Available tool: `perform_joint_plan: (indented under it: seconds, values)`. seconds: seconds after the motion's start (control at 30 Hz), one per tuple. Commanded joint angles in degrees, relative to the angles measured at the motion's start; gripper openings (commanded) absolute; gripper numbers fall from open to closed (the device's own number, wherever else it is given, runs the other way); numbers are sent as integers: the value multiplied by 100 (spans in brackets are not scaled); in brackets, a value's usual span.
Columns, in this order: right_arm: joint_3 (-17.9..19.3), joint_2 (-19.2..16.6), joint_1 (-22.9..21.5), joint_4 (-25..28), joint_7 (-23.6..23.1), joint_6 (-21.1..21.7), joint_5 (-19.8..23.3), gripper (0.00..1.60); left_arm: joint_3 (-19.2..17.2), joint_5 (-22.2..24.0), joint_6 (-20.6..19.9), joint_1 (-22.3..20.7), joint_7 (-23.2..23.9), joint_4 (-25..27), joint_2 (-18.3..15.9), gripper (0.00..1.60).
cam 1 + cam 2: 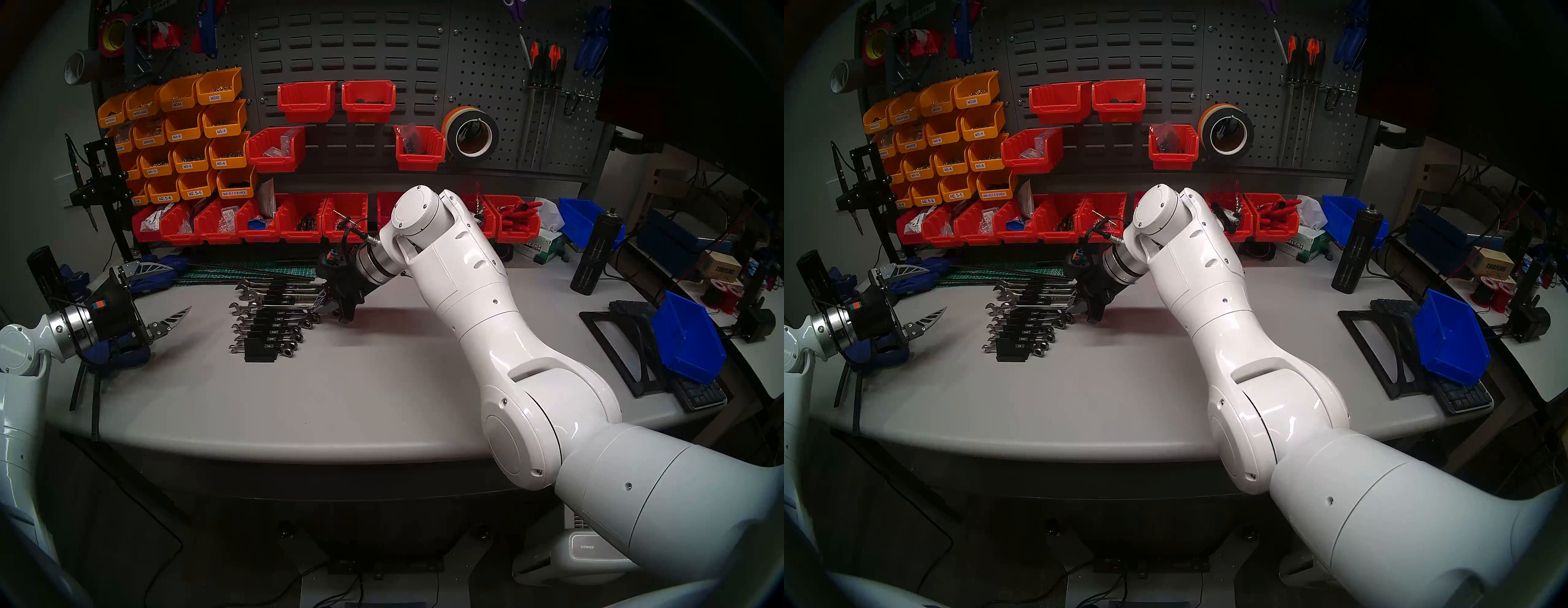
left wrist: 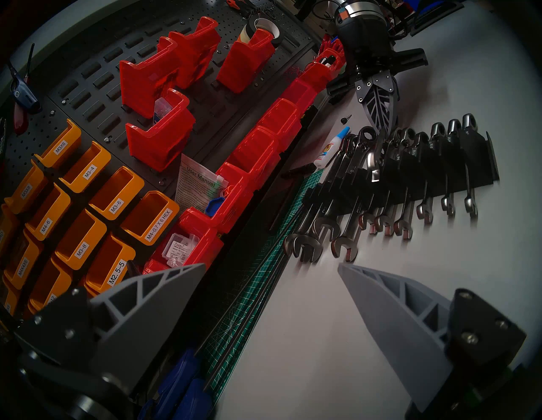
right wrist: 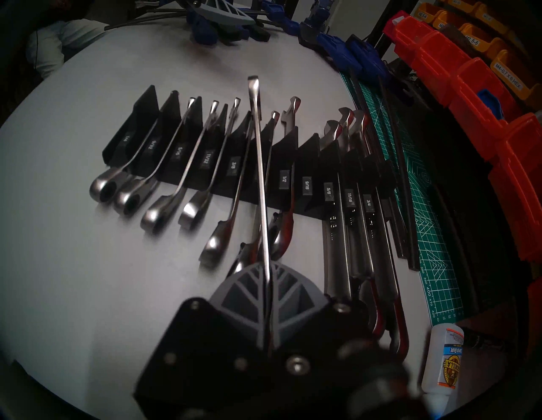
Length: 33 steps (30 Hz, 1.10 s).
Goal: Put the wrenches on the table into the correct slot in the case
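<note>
The black stepped wrench rack lies left of centre on the grey table, with several chrome wrenches in its grooves. It also shows in the right wrist view and the left wrist view. My right gripper is shut on a long chrome wrench. It holds it tilted over the grooves between the 3/8 and 1/2 labels. I cannot tell if the wrench touches the rack. The right gripper is at the rack's right side. My left gripper is open and empty, left of the rack.
A glue bottle and a green cutting mat lie behind the rack. Red bins line the back edge. Blue clamps lie at the back left. A black stand with a blue bin is at the right.
</note>
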<state>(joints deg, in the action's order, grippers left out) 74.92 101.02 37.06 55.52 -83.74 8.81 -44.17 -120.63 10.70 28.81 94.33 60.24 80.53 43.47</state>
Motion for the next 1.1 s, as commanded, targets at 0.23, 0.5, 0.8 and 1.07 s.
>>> perform_joint_plan:
  seconds: [0.23,0.5,0.8,1.07]
  values:
    - [174,10,-99,179,201,-271,75,0,-106,81,-13,-122,-34,75,-73,160]
    - [220,74,-193,99,289,-426,69,0,-105,78,-11,-122,-35,74,-73,160]
    - [301,136,-326,-40,450,-550,70,0,-104,74,-9,-122,-36,73,-73,160]
    - [368,199,-557,-334,633,-666,54,0,-104,71,-7,-122,-37,73,-73,160]
